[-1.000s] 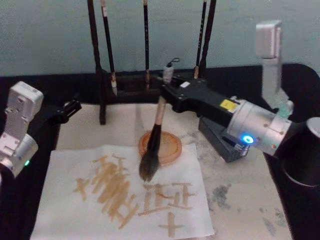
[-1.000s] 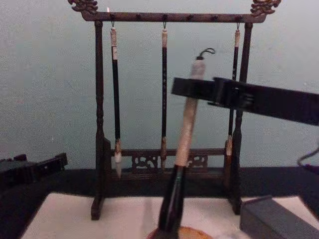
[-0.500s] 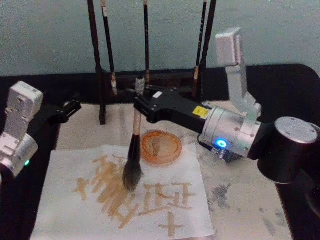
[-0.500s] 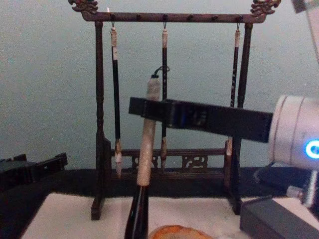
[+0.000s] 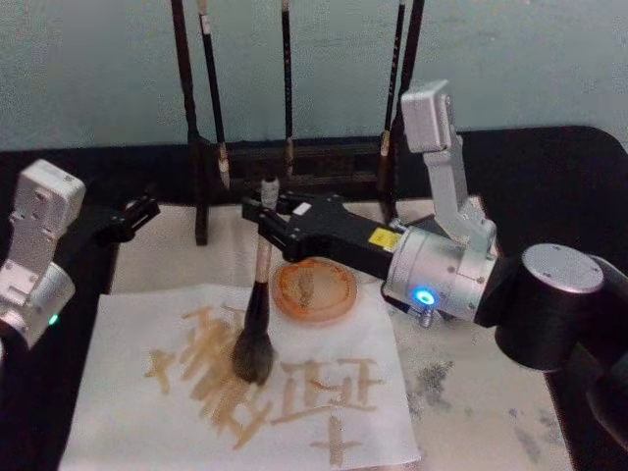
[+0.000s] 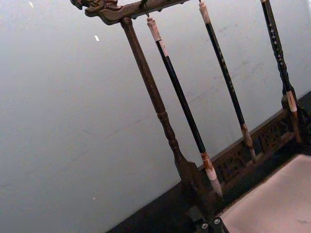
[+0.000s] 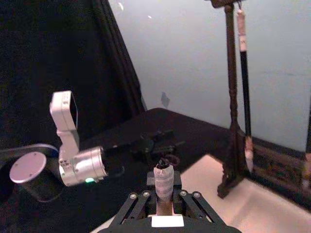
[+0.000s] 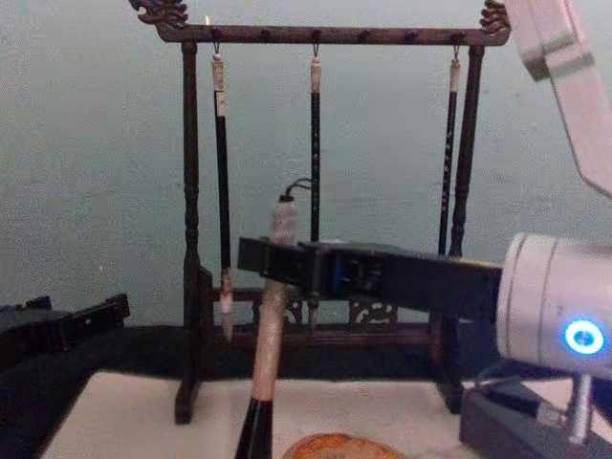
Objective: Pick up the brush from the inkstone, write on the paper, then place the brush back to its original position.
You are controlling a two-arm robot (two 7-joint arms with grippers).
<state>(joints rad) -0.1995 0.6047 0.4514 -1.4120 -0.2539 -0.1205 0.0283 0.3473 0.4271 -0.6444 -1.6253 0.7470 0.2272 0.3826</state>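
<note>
My right hand (image 5: pixel 263 209) is pinched on the upper end of the brush (image 5: pixel 260 289), just left of the round orange dish (image 5: pixel 314 290). I hold it nearly upright, with the bushy tip pressed onto the paper (image 5: pixel 118 422) among the brown strokes already there. My left hand (image 5: pixel 135 213) sits parked well to the left of the dish, off the sheet, so nothing pins the paper down. That is my main worry: if I bear down too hard, the wet bristles may splay and drag the loose sheet, smearing or creasing it. Because I grip so high on the handle, a sideways pull at the tip could twist the brush in my hold. My forearm also reaches across close to the dish, and the brush rack (image 5: pixel 201 147) stands just behind it, so a careless sweep could knock either one.
</note>
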